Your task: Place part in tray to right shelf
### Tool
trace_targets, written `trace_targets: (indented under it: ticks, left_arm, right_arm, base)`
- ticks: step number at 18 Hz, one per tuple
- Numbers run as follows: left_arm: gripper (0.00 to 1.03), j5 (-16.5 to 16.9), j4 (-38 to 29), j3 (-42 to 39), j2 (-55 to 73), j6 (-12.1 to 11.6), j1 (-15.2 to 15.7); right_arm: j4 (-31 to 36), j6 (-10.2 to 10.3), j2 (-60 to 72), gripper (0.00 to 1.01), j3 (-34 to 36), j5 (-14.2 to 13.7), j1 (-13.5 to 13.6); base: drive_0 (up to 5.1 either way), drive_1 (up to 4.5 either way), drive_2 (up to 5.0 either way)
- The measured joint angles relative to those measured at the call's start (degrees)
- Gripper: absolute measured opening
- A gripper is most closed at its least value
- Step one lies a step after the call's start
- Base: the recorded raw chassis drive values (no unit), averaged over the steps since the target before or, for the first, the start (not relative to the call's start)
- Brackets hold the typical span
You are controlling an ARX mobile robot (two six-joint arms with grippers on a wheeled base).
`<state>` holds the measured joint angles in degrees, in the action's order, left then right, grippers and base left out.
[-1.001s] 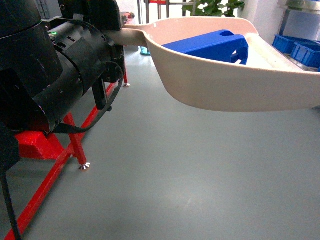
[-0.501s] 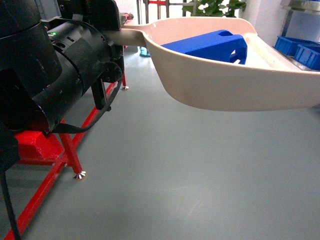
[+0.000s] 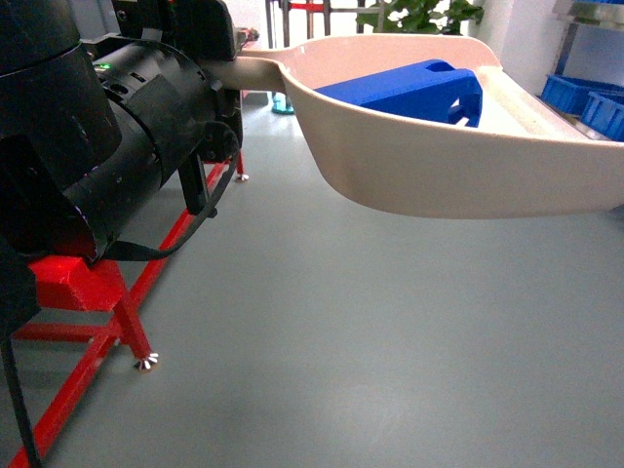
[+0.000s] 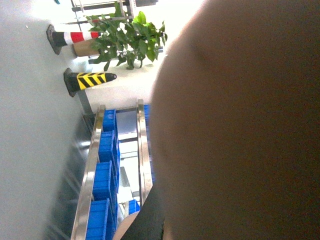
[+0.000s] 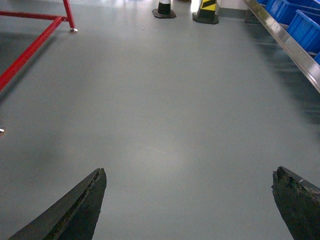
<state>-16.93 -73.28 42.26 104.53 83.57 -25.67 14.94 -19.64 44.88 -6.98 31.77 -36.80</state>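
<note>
In the raised tray (image 3: 439, 166), carried level by the handle on the left arm, lies the part (image 3: 409, 90); keep it level in transit while the right gripper (image 5: 187, 205) stays spread and empty

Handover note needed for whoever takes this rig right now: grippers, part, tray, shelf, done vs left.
Left gripper: hidden behind the black arm housing in the head view; the beige plastic dustpan-shaped tray runs by its handle into that arm and is carried level above the grey floor. Jaws are closed on the handle.
Right gripper: open, empty, over bare floor.
Part: the small bright-blue jerrycan-shaped block lies inside the tray.
Shelf: the stainless-steel rack with blue crates stands off to the right.
Done: part loaded in tray.
Left: reach the rack and deliver the part.
</note>
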Motion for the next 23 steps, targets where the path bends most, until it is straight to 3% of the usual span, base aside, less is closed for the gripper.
trace_targets:
  ticks: [6, 23]
  left_arm:
    - [0.13, 0.00, 0.20, 0.00, 0.00, 0.00, 0.00]
    - [0.13, -0.02, -0.02, 0.00, 0.09, 0.00, -0.02]
  right_arm:
    - [0.04, 0.00, 0.00, 0.98, 0.00, -0.02, 0.00]
    - [0.02, 0.00, 0.00, 0.98, 0.00, -0.02, 0.00]
  base:
    - [-0.1, 4.22, -4.4]
    - [-1.4, -1.45, -1.4]
